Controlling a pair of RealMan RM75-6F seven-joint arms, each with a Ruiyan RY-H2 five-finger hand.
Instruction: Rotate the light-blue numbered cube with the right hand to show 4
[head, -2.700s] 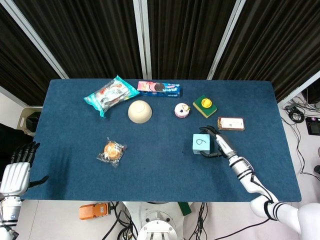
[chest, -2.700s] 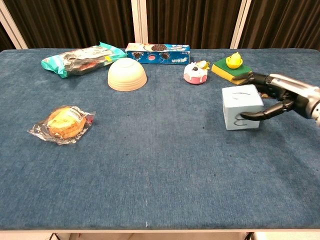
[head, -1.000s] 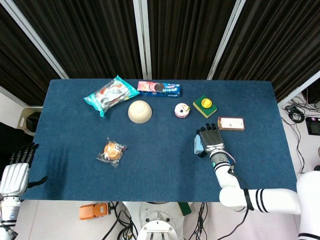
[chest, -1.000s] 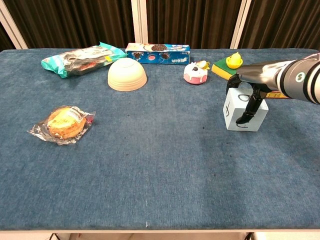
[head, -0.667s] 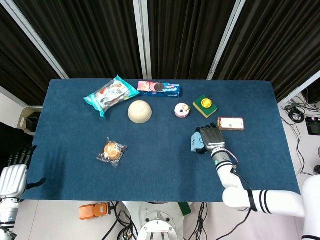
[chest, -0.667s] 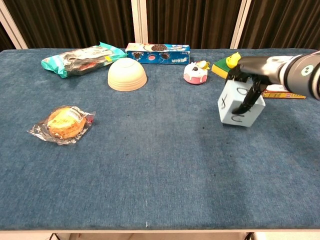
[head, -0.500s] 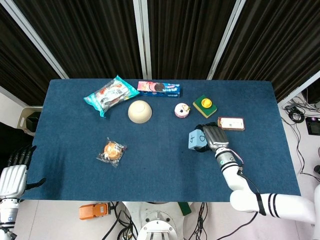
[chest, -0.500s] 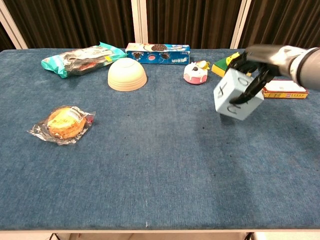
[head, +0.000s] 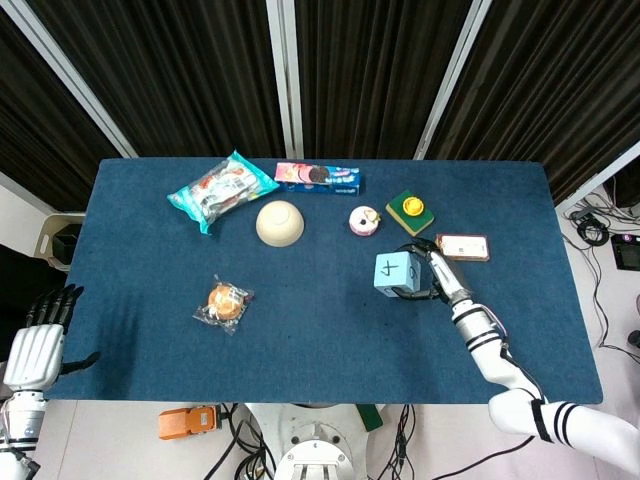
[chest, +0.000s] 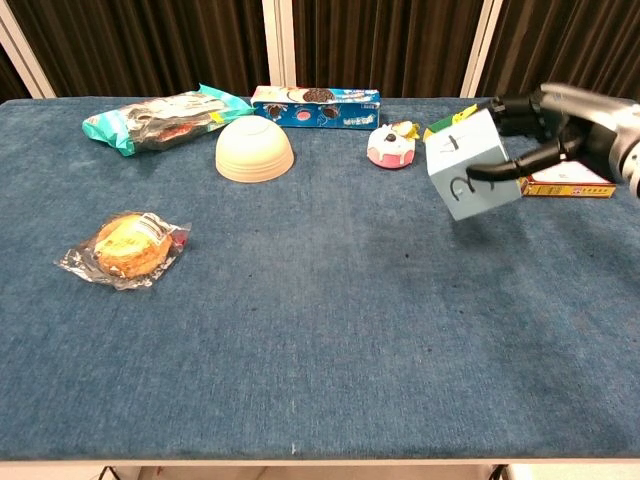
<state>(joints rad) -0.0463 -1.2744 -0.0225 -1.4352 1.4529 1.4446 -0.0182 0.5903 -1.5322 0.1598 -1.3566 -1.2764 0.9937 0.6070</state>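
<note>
- My left hand (head: 38, 345) hangs off the left edge of the counter (head: 150, 330), its fingers straight and a little apart, holding nothing; it has not joined in the work.
- Left part of the counter: a wrapped bun (chest: 128, 246) near the front, a teal snack bag (chest: 155, 116) at the back, and a cream bowl (chest: 254, 150) turned upside down. All are well apart from my work.
- Back middle: a blue cookie box (chest: 315, 106) and a small pink donut (chest: 391, 146), the donut being near the cube on its left.
- The light-blue numbered cube (head: 395, 273) is right of centre. Half a second ago it was tilted on its lower edge; now it is lifted and turned, and the head view shows a 4 on top. I judge that the wanted face is up and I only need to set it down flat.
- My right hand (chest: 560, 140) holds the cube from its right side, with dark fingers (chest: 495, 170) pinching across the front and the back face.
- Just behind are a green-and-yellow sponge (head: 411, 212) and a flat orange box (head: 462, 246); they leave me little room there.
</note>
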